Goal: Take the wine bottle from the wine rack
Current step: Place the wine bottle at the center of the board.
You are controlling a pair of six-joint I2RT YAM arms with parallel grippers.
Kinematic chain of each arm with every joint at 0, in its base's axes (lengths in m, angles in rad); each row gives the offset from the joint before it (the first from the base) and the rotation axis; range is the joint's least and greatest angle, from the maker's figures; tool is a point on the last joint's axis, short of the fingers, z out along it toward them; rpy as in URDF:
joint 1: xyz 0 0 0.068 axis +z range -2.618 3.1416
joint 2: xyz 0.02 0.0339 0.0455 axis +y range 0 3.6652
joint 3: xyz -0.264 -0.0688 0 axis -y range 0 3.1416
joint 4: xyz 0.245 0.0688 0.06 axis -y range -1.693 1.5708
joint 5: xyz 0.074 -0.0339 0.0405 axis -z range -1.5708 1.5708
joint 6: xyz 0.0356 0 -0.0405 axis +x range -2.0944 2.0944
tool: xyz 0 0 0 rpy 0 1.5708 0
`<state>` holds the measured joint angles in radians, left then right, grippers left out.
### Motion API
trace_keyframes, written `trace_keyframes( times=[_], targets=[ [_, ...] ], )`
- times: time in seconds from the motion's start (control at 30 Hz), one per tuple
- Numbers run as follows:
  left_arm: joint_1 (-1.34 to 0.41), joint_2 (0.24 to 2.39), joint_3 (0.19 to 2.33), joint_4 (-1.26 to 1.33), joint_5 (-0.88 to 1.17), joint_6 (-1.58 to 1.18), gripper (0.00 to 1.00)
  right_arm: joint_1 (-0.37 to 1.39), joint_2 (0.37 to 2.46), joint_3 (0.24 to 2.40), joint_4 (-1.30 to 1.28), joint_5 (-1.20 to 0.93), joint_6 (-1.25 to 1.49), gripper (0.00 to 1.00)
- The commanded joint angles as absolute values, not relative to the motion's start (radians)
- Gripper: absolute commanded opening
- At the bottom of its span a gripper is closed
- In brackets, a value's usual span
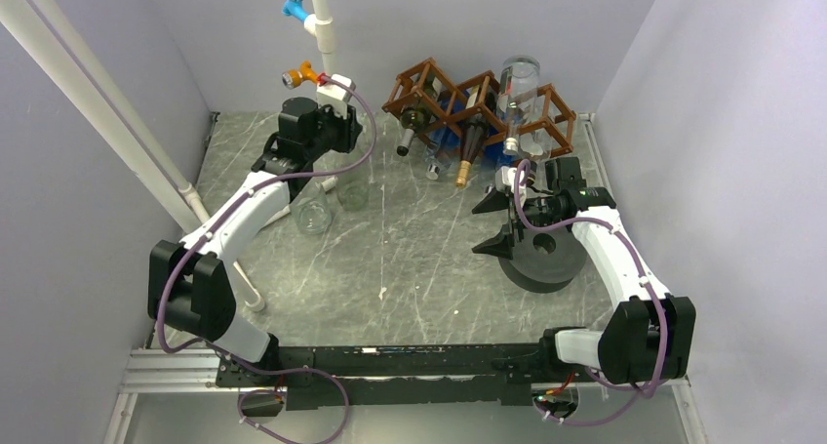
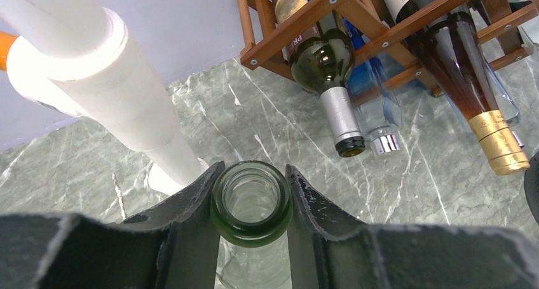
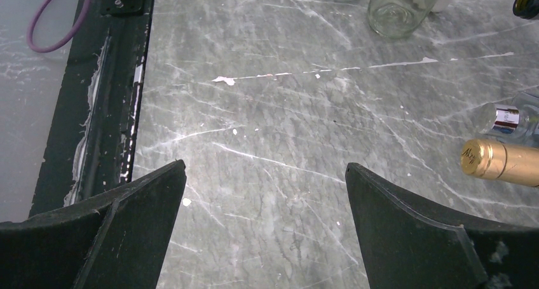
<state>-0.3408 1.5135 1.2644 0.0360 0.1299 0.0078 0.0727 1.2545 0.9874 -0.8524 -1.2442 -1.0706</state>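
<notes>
The left end effector (image 2: 254,168) is clamping tight around the neck of the wine bottle (image 2: 252,208), a green-glass mouth sitting upright between its fingers. The bottle is hanging or standing directly beneath the end effector, well apart from the wine rack (image 2: 299,22), which is lying ahead and to its right. Judging by this, the lifting-out is looking done. What is remaining is setting the bottle on the bench (image 2: 254,124) and letting go. Whether its base is touching the bench I cannot tell.

The right end effector (image 3: 266,167) is gaping fully and gripping nothing, hovering over bare bench.

A white pipe (image 2: 95,79) is rising just ahead-left of the left end effector, crowding any swing that way. Ahead-right, a silver-capped bottle (image 2: 330,86) and a gold-foiled bottle (image 2: 483,105) are poking neck-first out of the rack toward it.
</notes>
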Motion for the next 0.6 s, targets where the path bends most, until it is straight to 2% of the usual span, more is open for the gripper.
trace_keyframes(
  times=[0.0, 0.57],
  targets=[
    [-0.330, 1.414, 1.349, 0.191, 0.113, 0.041, 0.00, 0.069, 1.238, 0.985, -0.827, -1.302, -1.095, 1.00],
    [-0.295, 1.403, 1.326, 0.204, 0.125, 0.020, 0.00, 0.068, 1.236, 0.984, -0.827, -1.300, -1.096, 1.00]
  ],
)
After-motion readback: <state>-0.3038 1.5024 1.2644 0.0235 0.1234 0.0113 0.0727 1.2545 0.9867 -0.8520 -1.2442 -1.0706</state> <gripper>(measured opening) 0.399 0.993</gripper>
